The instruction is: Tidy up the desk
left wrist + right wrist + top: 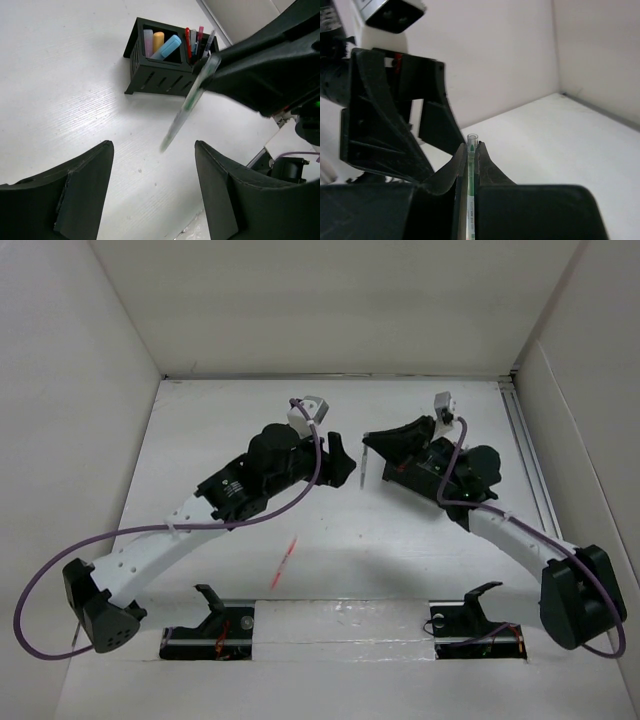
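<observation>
Overhead, the white counter (400, 550) spreads beneath both arms, fenced by upright white panels. The arms reach inward so that the left hand (338, 456) and right hand (369, 446) meet nose to nose near its middle. A thin green pen (364, 472) hangs from the right hand, and a red pen (284, 563) lies loose on the counter nearer the bases. From the left wrist, the left hand's fingers stand well apart with nothing between them. Beyond them the right hand grips the green pen by its upper end, and the pen slants down toward the gap without touching either finger. Farther off sits a black organizer (155, 75), one compartment holding pink, orange and blue highlighters, the next several pens. From the right wrist, the right hand's fingers are pressed together on the green pen, whose clear end pokes out past the tips, and the left hand is close in front. The step in hand looks to be stowing the green pen. The next move calls for carrying it clear of the left hand, over the organizer's pen compartment, and letting go. The red pen is not yet tidied.
</observation>
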Motion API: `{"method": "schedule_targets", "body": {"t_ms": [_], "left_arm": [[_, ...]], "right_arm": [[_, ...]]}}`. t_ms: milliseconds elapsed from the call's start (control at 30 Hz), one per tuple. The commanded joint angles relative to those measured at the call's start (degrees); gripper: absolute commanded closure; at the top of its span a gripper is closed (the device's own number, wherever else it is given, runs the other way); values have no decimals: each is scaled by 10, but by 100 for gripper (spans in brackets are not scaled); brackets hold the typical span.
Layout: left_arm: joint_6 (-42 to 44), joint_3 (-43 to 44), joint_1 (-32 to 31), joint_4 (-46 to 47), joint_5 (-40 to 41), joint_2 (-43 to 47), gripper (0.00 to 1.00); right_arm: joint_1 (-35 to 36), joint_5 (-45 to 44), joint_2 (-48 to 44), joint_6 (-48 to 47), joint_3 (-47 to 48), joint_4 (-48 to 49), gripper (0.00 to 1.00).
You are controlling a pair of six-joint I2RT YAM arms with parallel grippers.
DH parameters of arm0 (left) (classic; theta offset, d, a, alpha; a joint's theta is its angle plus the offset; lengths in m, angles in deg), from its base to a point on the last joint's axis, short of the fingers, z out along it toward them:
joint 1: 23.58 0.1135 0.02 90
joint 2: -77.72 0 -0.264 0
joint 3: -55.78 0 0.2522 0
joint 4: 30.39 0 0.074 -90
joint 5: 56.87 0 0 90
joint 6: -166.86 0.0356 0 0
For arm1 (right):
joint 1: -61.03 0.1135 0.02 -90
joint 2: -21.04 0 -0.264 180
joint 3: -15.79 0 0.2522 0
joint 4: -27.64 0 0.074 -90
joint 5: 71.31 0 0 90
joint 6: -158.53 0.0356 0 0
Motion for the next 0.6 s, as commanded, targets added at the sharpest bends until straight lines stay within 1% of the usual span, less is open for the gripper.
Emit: {"method": "schedule_targets", "body": {"t_ms": [0, 33, 133, 167, 233, 267, 300, 333, 367, 400, 433, 500, 567], "left_arm": [[3, 13, 0, 17, 15, 26, 38], [4, 13, 0, 13, 15, 29, 38], [0, 9, 0, 0, 19, 39, 40], [-2, 2, 0, -12, 21, 43, 40], [-23, -5, 0, -35, 29, 46, 43], [-33, -18, 0, -63, 36, 46, 43], [-54, -27, 0, -80, 41, 48, 44], [-67, -36, 0, -94, 48, 48, 46], [-80, -58, 0, -125, 56, 49, 47], [-102, -72, 0, -138, 60, 51, 47], [-117, -83, 0, -151, 63, 53, 48], [-139, -116, 0, -186, 60, 56, 50], [-157, -146, 0, -203, 34, 59, 50]], "right_arm": [[-38, 8, -31, -66, 25, -76, 100], [-61, 9, -35, -68, 22, -78, 100], [-103, 19, -47, -71, 15, -75, 100], [-137, 21, -57, -81, 14, -78, 100], [-172, 22, -71, -115, 12, -107, 100], [-207, 21, -80, -133, 14, -120, 100], [-224, 17, -94, -154, 17, -172, 100], [-239, 14, -100, -197, 21, -196, 100], [-264, 11, -107, -219, 28, -213, 100], [-273, 1, -117, -240, 32, -254, 100], [-283, -5, -122, -274, 36, -273, 100], [-305, -23, -128, -296, 34, -292, 100], [-310, -38, -121, -307, 29, -300, 100]]}}
